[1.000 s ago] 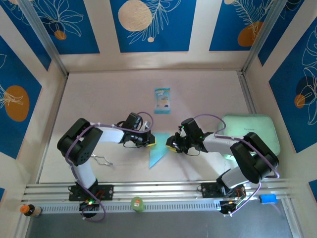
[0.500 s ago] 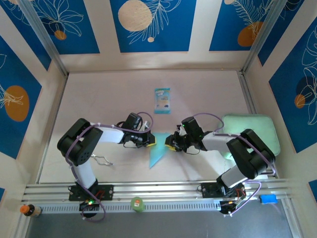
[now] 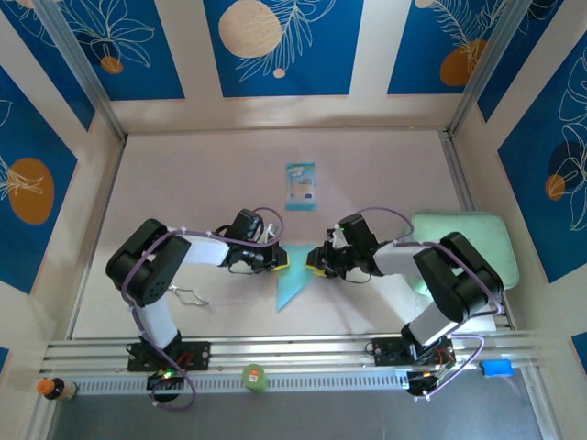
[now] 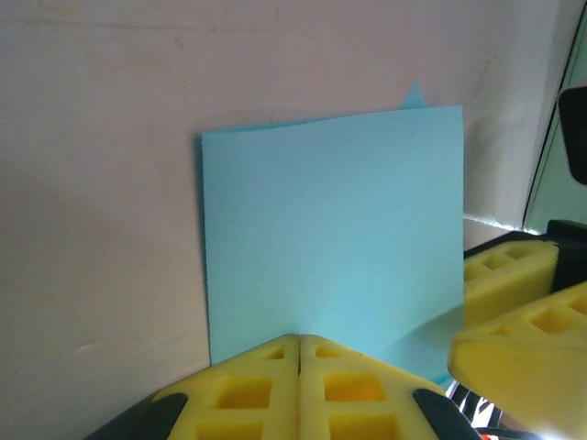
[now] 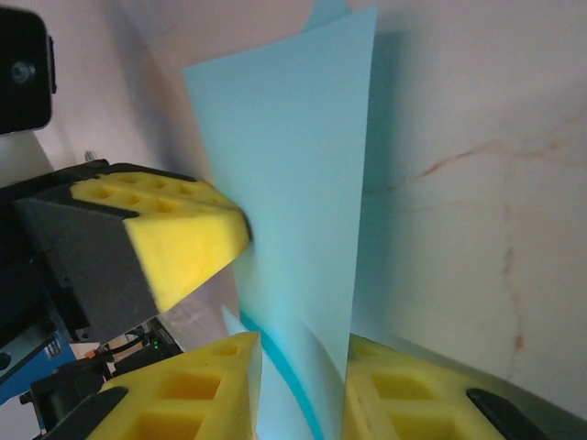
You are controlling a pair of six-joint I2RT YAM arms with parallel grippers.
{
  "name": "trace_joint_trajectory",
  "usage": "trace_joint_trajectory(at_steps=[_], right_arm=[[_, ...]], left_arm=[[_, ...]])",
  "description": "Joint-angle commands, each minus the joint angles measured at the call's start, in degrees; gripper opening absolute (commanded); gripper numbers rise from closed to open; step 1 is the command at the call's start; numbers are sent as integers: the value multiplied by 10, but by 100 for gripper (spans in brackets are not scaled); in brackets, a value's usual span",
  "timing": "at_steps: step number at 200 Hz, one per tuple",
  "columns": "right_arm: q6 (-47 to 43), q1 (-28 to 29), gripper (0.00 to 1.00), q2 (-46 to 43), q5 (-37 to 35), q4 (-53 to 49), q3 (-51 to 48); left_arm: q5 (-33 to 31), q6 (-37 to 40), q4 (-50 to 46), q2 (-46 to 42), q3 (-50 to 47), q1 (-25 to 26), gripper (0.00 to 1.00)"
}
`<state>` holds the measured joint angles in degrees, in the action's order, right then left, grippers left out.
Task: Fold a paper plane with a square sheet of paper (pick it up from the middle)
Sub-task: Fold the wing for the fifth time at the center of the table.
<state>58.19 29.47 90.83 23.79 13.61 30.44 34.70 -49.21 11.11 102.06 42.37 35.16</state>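
Note:
The square sheet of paper (image 3: 292, 284) is light blue and lies creased into a narrow pointed shape between my two grippers, near the table's front middle. My left gripper (image 3: 278, 259) is shut, its yellow fingertips (image 4: 275, 362) resting against the near edge of the sheet (image 4: 335, 229). My right gripper (image 3: 314, 263) faces it from the right. In the right wrist view a raised, bent flap of the sheet (image 5: 293, 183) runs between the fingers of the right gripper (image 5: 298, 367), which stand apart. The flap touches the right-hand finger (image 5: 394, 385). A left finger (image 5: 183, 238) meets that flap from the other side.
A teal-and-white packet (image 3: 300, 186) lies farther back at the centre. A pale green pad (image 3: 468, 243) sits by the right wall. A bent wire (image 3: 188, 296) lies beside the left arm. A green round object (image 3: 254, 377) and a small bottle (image 3: 55, 389) sit at the front rail.
The right arm's elbow has swung slightly back while its gripper stayed at the paper. The left arm and the sheet look unmoved.

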Motion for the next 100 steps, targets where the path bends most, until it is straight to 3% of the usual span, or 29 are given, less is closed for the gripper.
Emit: trace_joint_trajectory(at_steps=[1,100], right_arm=[[-32,-11,27,18,38,15,15],[-69,-33,21,56,70,31,31]], left_arm=[[4,1,-11,-1,-11,6,7],[8,11,-28,2,7,6,8]])
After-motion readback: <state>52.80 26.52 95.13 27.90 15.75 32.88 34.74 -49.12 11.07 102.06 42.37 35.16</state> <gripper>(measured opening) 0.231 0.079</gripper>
